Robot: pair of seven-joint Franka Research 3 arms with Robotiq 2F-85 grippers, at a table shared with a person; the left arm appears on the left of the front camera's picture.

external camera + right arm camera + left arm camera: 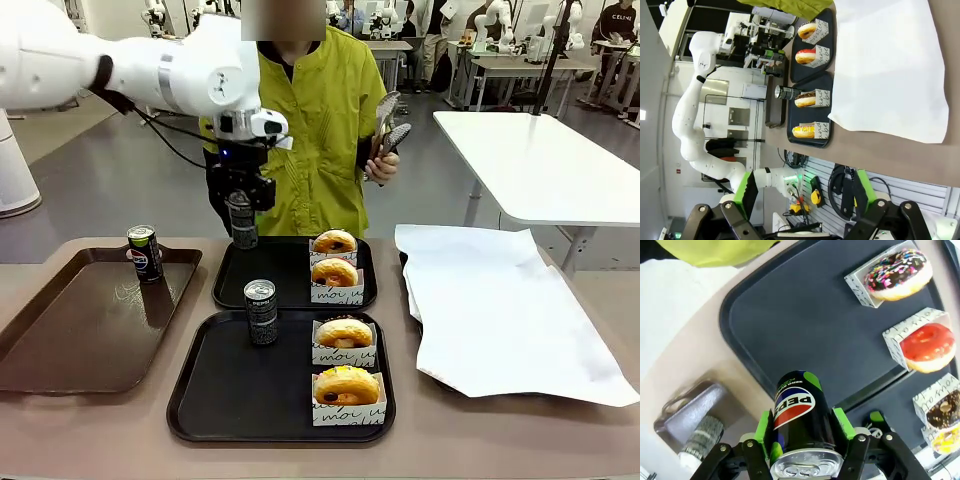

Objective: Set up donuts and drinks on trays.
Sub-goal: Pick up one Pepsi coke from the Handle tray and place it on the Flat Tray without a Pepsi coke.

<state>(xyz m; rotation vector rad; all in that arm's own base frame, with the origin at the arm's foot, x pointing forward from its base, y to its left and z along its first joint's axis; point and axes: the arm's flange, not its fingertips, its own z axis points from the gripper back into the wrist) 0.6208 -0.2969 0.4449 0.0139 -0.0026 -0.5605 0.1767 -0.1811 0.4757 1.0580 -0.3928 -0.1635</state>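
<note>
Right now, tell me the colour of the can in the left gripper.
Black, with a red-white-blue logo: the can in the left gripper, best in the left wrist view.

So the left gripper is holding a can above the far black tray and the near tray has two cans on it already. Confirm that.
Not quite: the near tray has one can, as the front view shows. The rest stands: the left gripper holds a can above the far tray.
</note>
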